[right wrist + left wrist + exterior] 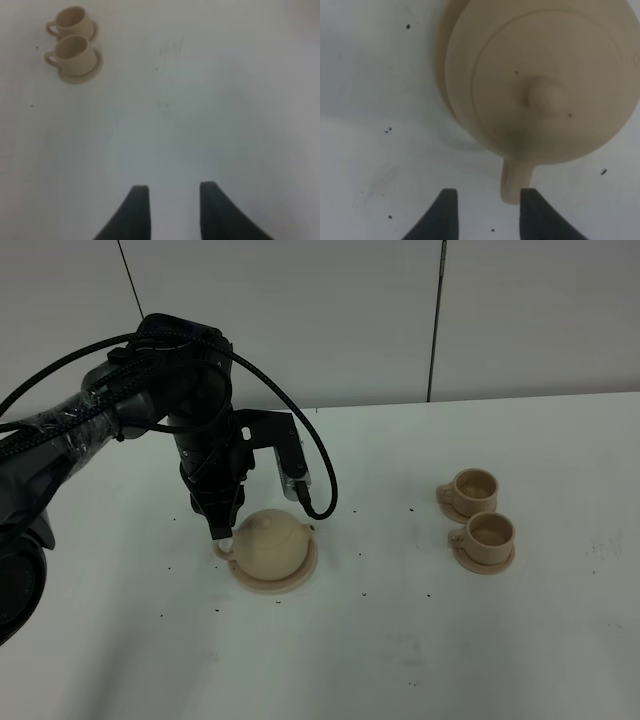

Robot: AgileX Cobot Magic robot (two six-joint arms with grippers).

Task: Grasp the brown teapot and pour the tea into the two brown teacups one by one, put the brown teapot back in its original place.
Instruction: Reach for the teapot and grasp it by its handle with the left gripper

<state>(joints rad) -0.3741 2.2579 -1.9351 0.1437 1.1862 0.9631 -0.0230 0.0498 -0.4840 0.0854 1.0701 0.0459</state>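
Note:
The brown teapot point(272, 540) sits on its flat round saucer point(275, 587) left of the table's middle, lid on. My left gripper point(222, 535) is down at the pot's left side, by the loop handle. In the left wrist view the left gripper point(490, 200) is open, and the handle point(516, 180) pokes out from the teapot point(540, 80) just inside one finger point(534, 212), not clamped. The two brown teacups point(474, 487) point(491, 532) stand on their saucers at the right. My right gripper point(170, 200) is open and empty above bare table, far from the cups point(72, 19) point(75, 50).
The white table point(400, 640) carries small dark specks. The left arm's black cable point(325, 475) loops down just behind the teapot. The table's far edge meets a white panelled wall point(400, 320). The right arm is out of the exterior high view.

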